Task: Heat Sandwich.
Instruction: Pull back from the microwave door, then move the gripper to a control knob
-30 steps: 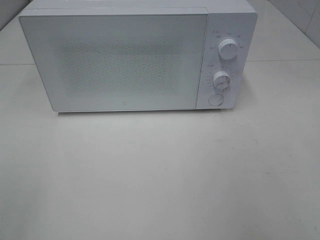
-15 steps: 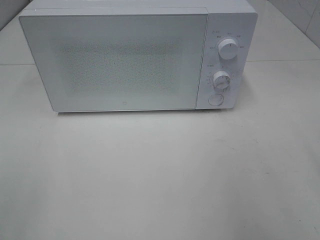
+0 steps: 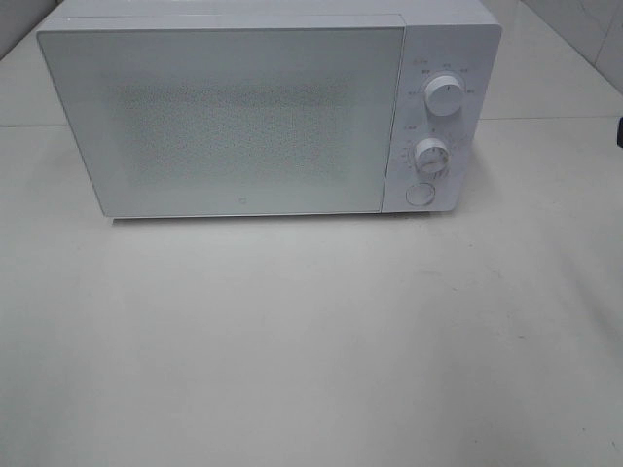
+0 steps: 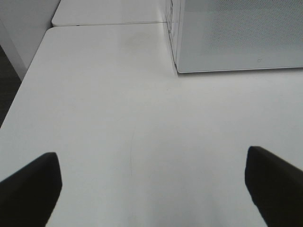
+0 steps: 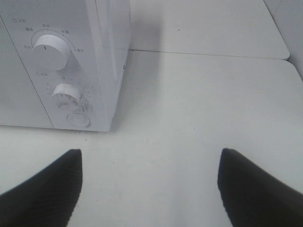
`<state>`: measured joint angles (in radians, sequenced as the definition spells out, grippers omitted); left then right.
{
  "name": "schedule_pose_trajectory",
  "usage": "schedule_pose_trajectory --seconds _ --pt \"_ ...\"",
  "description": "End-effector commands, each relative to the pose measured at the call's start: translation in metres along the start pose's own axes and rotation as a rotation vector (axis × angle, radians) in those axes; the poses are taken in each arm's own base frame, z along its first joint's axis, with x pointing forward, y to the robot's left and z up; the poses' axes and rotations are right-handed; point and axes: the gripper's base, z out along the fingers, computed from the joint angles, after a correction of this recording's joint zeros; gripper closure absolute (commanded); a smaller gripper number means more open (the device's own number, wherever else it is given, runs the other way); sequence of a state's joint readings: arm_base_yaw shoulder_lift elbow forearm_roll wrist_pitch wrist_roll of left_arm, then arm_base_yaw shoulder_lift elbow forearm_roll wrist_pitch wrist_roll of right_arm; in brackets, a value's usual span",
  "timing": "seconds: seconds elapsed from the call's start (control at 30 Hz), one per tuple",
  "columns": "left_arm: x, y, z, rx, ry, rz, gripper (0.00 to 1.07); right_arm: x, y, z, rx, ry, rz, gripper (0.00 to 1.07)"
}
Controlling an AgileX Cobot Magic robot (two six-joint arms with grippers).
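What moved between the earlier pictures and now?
A small dark shape, probably part of the right arm, has come in at the right edge of the high view. Nothing was grabbed or let go. The microwave stayed shut and in the same place.

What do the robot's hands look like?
The left gripper and the right gripper look alike: each has two plain matte black fingers, thick and blunt with rounded corners. No cables, stickers or markings show on them. Almost nothing of the arms themselves shows.
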<state>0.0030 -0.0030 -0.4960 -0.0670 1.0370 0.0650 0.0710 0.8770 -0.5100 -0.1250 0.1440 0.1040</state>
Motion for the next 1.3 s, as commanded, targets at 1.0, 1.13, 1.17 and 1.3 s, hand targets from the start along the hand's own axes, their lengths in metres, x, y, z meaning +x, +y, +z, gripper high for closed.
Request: schedule_pose_trajectory --seconds 1.0,1.13,1.17,1.3 --pt "0.002 -0.001 -0.003 -0.002 -0.032 -0.001 0.07 0.054 0.048 0.072 0.001 -0.343 -0.013 0.31" --pt "0.002 -0.001 -0.003 -0.002 -0.032 -0.001 0.07 0.059 0.06 0.074 0.002 -0.358 -0.02 0.31" --pt "0.002 -0.001 -0.003 -0.002 -0.032 -0.001 0.07 0.06 0.063 0.074 0.001 -0.36 -0.021 0.31" --pt "0.002 -0.001 -0.003 -0.002 -0.032 -0.001 0.07 0.068 0.074 0.076 0.002 -0.355 -0.035 0.31"
